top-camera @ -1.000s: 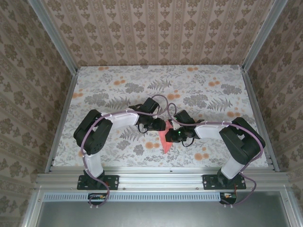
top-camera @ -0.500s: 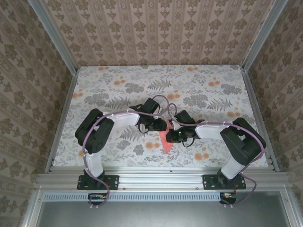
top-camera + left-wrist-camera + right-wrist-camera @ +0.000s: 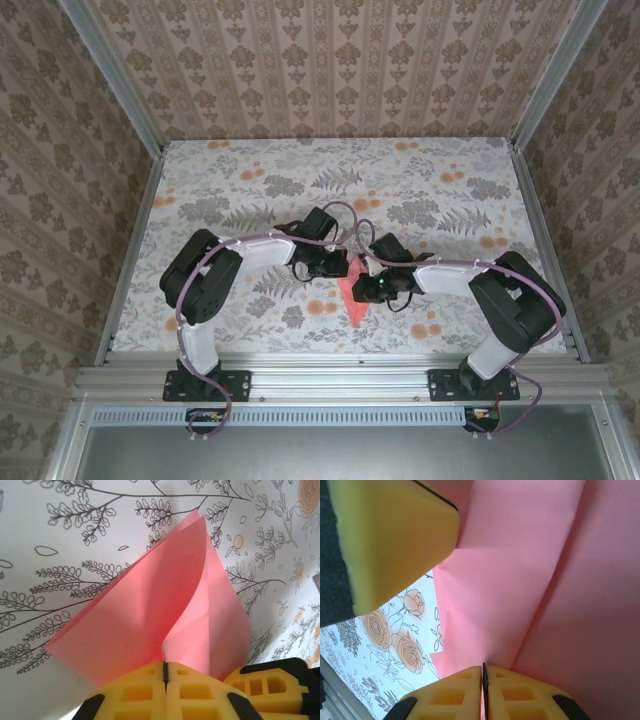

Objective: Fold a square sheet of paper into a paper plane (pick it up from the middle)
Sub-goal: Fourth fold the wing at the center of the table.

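Left claw (image 3: 165, 672) was clamped fully shut and right claw (image 3: 484, 677) nearly shut on one salmon-pink paper sheet (image 3: 150, 610), apparently folded, over the floral-print surface (image 3: 75, 540).

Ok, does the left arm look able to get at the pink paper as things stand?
Probably yes: the left pincer looks shut on the pink paper at its edge, with nothing between them. The right pincer grips the same paper alongside, seemingly not in its way.

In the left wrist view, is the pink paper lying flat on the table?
No, the pink paper stands up in folded flaps, pinched at its base by the shut left gripper.
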Robot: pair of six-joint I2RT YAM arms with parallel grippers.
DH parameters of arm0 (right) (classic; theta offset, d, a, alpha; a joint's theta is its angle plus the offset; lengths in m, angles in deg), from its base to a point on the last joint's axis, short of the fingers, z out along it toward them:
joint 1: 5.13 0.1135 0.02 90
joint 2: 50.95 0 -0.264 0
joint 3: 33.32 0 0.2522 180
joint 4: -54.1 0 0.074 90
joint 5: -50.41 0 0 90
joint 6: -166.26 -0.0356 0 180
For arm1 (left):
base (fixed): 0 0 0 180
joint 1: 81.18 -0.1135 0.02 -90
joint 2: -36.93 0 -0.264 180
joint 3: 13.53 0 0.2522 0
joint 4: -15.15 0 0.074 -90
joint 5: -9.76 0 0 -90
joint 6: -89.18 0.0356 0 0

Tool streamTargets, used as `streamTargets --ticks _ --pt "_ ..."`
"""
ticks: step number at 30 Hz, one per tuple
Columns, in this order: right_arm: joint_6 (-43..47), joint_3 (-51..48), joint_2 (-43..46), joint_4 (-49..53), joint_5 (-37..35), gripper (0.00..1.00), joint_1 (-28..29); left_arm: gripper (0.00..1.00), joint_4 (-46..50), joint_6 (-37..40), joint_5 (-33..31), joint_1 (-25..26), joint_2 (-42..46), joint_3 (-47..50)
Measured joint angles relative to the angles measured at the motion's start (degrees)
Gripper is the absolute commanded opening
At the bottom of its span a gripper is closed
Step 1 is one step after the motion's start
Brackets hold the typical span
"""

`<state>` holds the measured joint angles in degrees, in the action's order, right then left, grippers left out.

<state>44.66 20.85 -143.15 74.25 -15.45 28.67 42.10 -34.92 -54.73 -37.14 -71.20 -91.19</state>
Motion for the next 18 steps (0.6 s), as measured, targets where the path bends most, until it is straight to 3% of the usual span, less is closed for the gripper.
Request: streamTargets --ticks 9,18 --pt "0.7 0.0 8.9 4.2 -4.0 0.22 2.2 0.00 0.0 0.1 0.0 -0.5 0.0 0.9" --pt "3.0 -0.2 16.4 10.7 -16.0 0.30 11.6 0.00 -0.6 0.1 0.2 -0.6 0.0 1.4"
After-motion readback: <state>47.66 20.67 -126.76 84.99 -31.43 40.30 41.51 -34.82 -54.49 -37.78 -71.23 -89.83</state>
